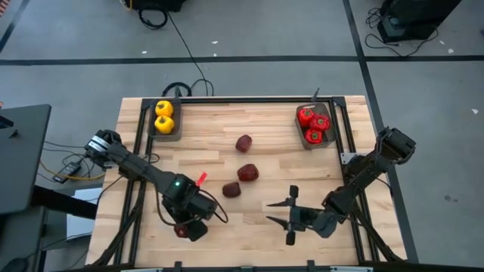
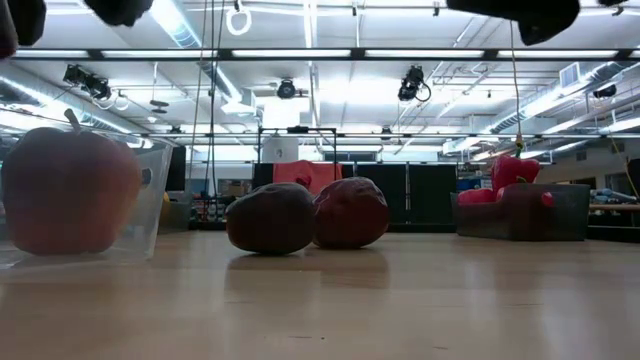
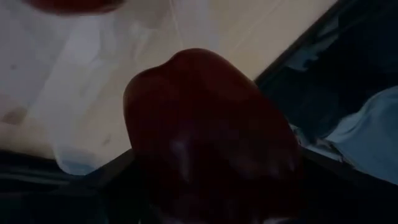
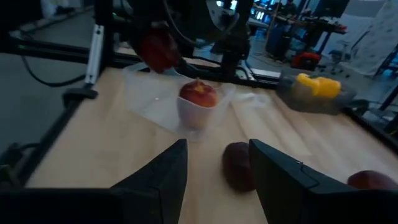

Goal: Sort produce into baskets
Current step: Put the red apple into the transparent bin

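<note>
1. At the lower left of the high view, the left gripper (image 1: pixel 189 227) hangs over the table's near edge with its fingers spread wide around a dark maroon fruit (image 3: pixel 211 137); in the left wrist view that fruit fills the middle of the frame, above the clear basket (image 3: pixel 81 124).
2. The clear basket sits at the far left of the low view, with a reddish fruit (image 2: pixel 68 190) inside it.
3. At the lower right of the high view, the right gripper (image 1: pixel 286 211) is raised over the table (image 1: pixel 265 162), its fingers partly apart and holding nothing.
4. Toward the centre of the high view, three more maroon fruits lie loose on the wood: one (image 1: pixel 231 190) nearest, one (image 1: pixel 248 173) just beyond it, and one (image 1: pixel 243 143) farther up.
5. At the upper left of the high view, a dark grey basket (image 1: pixel 150 123) holds two yellow peppers (image 1: pixel 164 116).
6. At the upper right, the other grey basket (image 1: pixel 329 137) holds the red peppers (image 1: pixel 314 125).
</note>
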